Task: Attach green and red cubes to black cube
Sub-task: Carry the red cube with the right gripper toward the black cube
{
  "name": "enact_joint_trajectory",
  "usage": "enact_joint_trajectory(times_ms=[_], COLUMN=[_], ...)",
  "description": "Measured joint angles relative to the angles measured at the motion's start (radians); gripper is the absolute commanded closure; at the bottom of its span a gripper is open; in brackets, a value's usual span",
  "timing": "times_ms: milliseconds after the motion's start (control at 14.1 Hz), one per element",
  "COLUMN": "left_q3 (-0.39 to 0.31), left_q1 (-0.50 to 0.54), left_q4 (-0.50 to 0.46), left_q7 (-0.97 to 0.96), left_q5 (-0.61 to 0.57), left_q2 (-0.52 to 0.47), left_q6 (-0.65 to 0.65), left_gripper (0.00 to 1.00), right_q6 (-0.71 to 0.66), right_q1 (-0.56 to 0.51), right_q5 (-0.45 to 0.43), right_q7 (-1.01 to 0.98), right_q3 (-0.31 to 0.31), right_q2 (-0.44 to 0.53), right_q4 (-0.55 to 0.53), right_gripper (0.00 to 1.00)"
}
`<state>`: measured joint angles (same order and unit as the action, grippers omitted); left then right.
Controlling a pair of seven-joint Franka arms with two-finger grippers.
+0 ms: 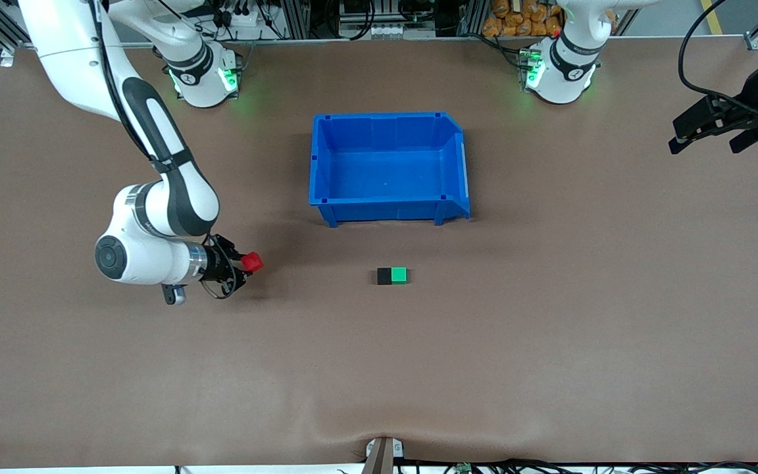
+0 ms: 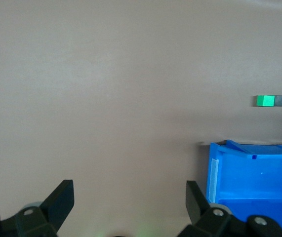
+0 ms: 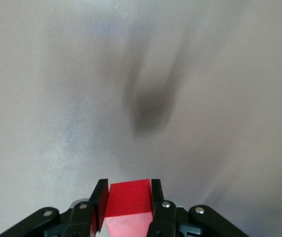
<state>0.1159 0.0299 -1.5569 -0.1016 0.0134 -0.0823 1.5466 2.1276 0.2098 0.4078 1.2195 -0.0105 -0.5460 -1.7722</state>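
Front view shows the right pincer [image 1: 242,264] clamped on the red cube [image 1: 252,262] over the bench [image 1: 550,342], flat sides gripped; it looks light and rigid. Green cube [image 1: 399,274] touches the black cube [image 1: 384,276] near the bin [image 1: 389,214]. Left pincer [image 1: 714,135] waits, fingers apart.

Right gripper [image 1: 242,266] clamped (jaws pinching), wrist bent low; left gripper [image 1: 711,135] wide, waiting aloft.

There are three small cubes: one red cube [image 1: 252,262], one green cube [image 1: 399,275] and one black cube [image 1: 384,276]. One blue bin [image 1: 389,209] stands on one table [image 1: 550,342].
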Motion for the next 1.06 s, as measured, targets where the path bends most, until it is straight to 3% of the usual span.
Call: enact_joint_trajectory(times_ms=[284,781,1065], left_q3=[0.024,0.040,0.050], left_q1=[-0.018,-0.035,-0.045], left_q4=[0.009,0.066,0.097], left_q7=[0.000,0.001,0.001], left_q5=[0.001,-0.050,-0.063], left_q2=[0.010,0.182,0.183], left_q6=[-0.022,-0.009,-0.017], left_gripper=[0.00,0.00,0.00], right_q6=[0.006,0.031,0.035], right_q1=[0.019,0.057,0.083], right_q5=[0.032,0.040,0.040], right_q7=[0.034,0.126,0.186], right_q3=[0.000,0.000,0.000], right_q2=[-0.009,-0.018,-0.032], right_q4=[0.015,0.037,0.065], right_gripper=[1.00,1.00,1.00])
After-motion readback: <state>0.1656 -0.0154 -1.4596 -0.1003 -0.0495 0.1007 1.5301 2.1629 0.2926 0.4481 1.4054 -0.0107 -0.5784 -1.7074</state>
